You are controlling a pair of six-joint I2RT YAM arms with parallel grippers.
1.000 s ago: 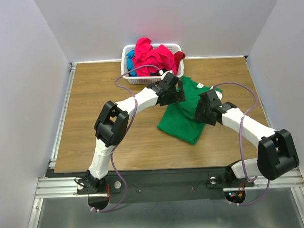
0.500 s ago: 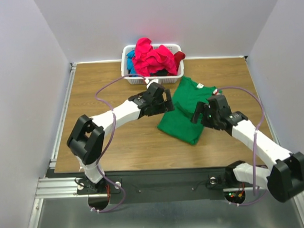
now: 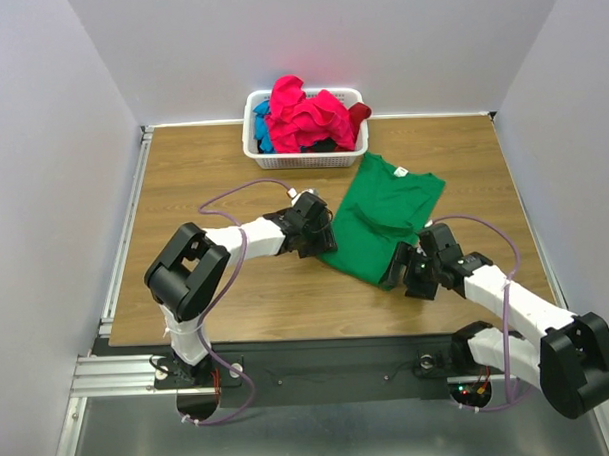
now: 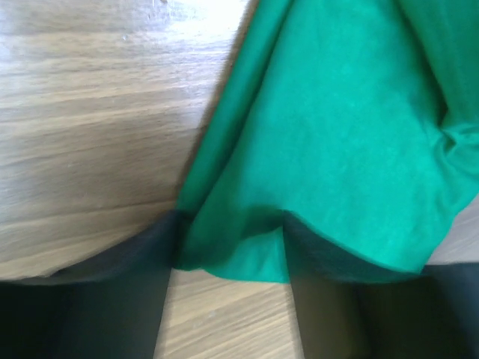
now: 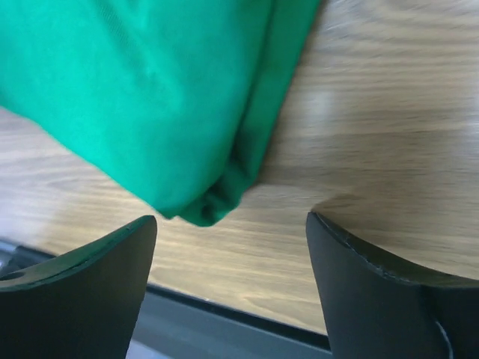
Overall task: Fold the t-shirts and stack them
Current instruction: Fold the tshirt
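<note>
A green t-shirt (image 3: 389,210) lies stretched out on the wooden table, its neck with a white label (image 3: 403,172) towards the back. My left gripper (image 3: 320,239) is at its near left edge. In the left wrist view (image 4: 230,239) the jaws are apart, with the green hem (image 4: 232,258) lying between the fingertips. My right gripper (image 3: 398,275) is at the shirt's near corner. In the right wrist view (image 5: 232,224) it is wide open and empty, and the folded green corner (image 5: 202,209) lies just ahead of it. Pink-red shirts (image 3: 306,113) and a blue one (image 3: 263,129) are heaped in the basket.
A white lattice basket (image 3: 250,150) stands at the back middle of the table (image 3: 207,291). The table's near edge and a metal rail (image 5: 224,314) lie just below my right gripper. White walls close in the left, right and back.
Both arms have drawn back towards the near edge. The green shirt is still stretched out long. My grippers have gone from its middle to its near edge and corner.
</note>
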